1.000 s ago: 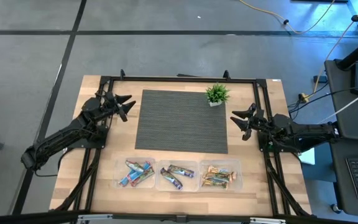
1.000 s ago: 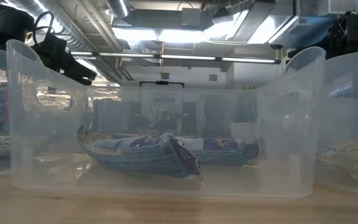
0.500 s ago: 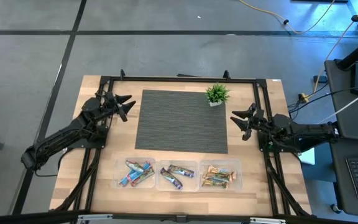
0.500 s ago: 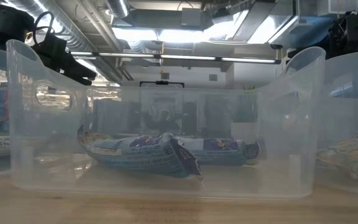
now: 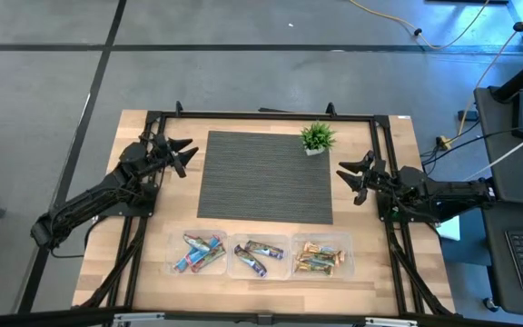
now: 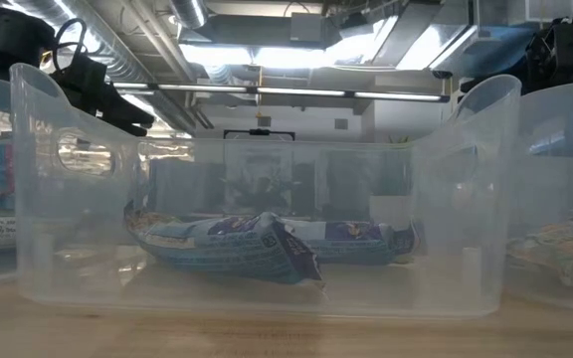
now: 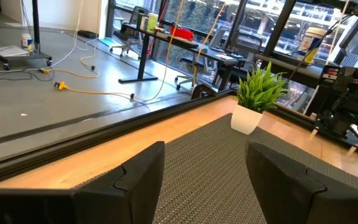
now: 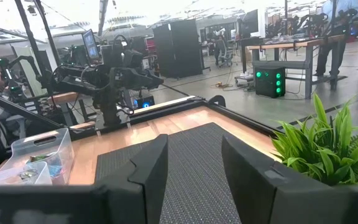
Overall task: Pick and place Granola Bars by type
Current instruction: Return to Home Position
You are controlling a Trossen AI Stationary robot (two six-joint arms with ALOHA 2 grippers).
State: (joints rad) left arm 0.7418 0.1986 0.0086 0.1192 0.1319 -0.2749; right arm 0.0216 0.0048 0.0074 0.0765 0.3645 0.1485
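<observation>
Left gripper and right gripper hover at opposite mat edges, jaws apart. Ribbed grey weave. Shiny Granola Bars in clear plastic bins.

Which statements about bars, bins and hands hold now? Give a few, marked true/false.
1. All granola bars sit in clear bins; none on the mat. True.
2. The left hand holds a bar. False: open, empty, beside the mat.
3. The right bin is empty. False: it holds the tan bars.
4. The plant stands at a mat corner. True.
5. The right hand hovers over the clear bins. False: open, beside the mat.
</observation>
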